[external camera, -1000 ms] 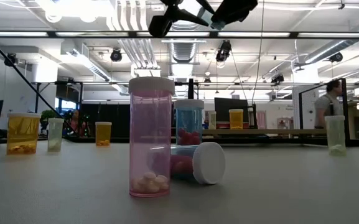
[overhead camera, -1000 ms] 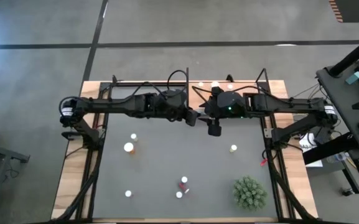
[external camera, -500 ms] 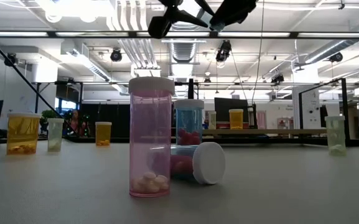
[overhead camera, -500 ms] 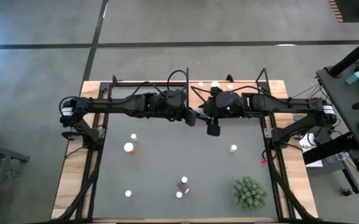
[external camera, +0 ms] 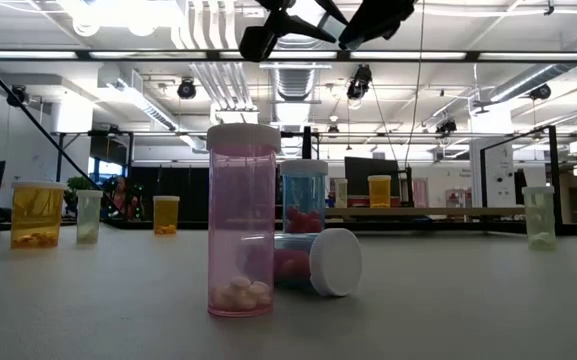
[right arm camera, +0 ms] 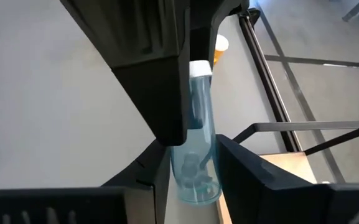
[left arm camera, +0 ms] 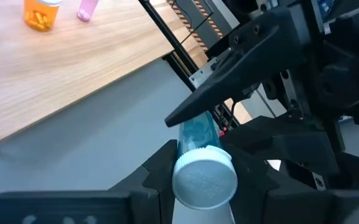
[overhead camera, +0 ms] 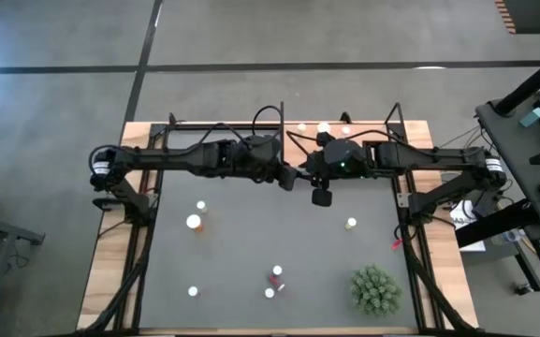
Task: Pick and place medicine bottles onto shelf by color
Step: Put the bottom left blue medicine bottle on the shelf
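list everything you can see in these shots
mat: 1, dark grey, on the table
shelf: 1, light wood, far edge
pale blue bottle: 1, white cap, in the air between both grippers
orange bottles: 2, on mat
pale green bottles: 2, on mat
pink bottle: 1, upright on mat
plant: 1, green, mat corner away from shelf
left gripper: jaws shut on pale blue bottle
right gripper: jaws shut on it too
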